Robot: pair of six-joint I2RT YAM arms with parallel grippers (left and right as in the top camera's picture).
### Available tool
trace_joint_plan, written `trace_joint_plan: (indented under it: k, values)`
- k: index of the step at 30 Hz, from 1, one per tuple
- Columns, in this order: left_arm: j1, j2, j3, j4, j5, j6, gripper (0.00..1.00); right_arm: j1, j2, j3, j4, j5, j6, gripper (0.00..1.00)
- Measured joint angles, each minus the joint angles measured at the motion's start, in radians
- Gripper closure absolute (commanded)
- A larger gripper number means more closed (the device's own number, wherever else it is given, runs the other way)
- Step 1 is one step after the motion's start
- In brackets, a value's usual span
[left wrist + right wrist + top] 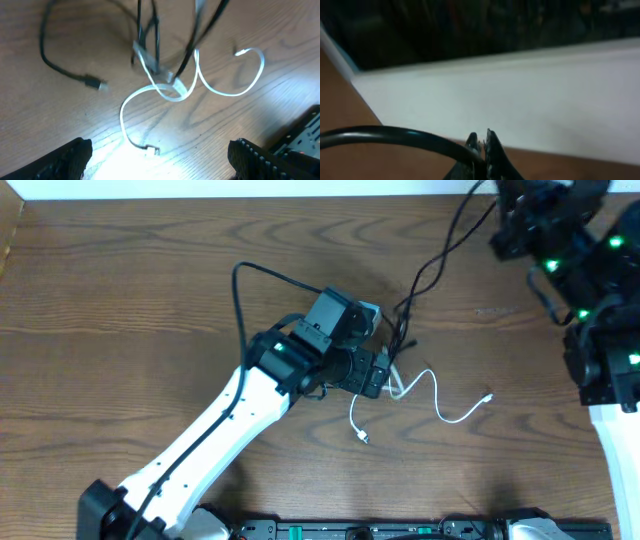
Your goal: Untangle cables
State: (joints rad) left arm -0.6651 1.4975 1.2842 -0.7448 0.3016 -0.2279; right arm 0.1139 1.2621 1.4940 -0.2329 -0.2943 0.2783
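spanning the view, brown wood-grain table meets white border at 12 o'clock. two grippers: left gripper gapes over the cables, right gripper clamps one black cable.

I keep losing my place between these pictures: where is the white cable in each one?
Overhead: the white cable lies right of centre, wavy, with one plug low and one to the right.
Left wrist: it is in the centre, looped, with both plugs showing.
Right wrist: not in it.
Shared landmark: the black cable crossing it in the overhead and left wrist views.
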Motion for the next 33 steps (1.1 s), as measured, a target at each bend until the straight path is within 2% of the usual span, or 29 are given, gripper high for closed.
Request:
trace_joint_plan:
  k: [4, 8, 18, 26, 30, 33]
  values:
    - [0.000, 0.037, 0.000, 0.047, 0.000, 0.000, 0.08, -0.039, -0.012, 0.000, 0.101, -0.145, 0.060, 0.99]
    - [0.000, 0.058, 0.000, 0.114, -0.001, 0.000, 0.08, -0.039, -0.029, 0.000, 0.111, -0.270, 0.086, 0.99]
    - [0.000, 0.061, 0.000, 0.263, -0.016, -0.005, 0.08, -0.039, -0.032, 0.000, 0.099, -0.369, 0.120, 0.99]
    - [0.000, 0.061, 0.000, 0.260, -0.016, -0.011, 0.08, -0.039, -0.032, 0.000, 0.040, -0.358, 0.121, 0.99]
    - [0.000, 0.061, 0.000, 0.244, -0.016, -0.011, 0.08, -0.039, -0.032, 0.001, -0.087, -0.285, 0.085, 0.99]
    - [0.000, 0.061, 0.000, 0.211, -0.019, -0.011, 0.08, -0.039, -0.032, 0.001, -0.212, -0.161, 0.050, 0.99]
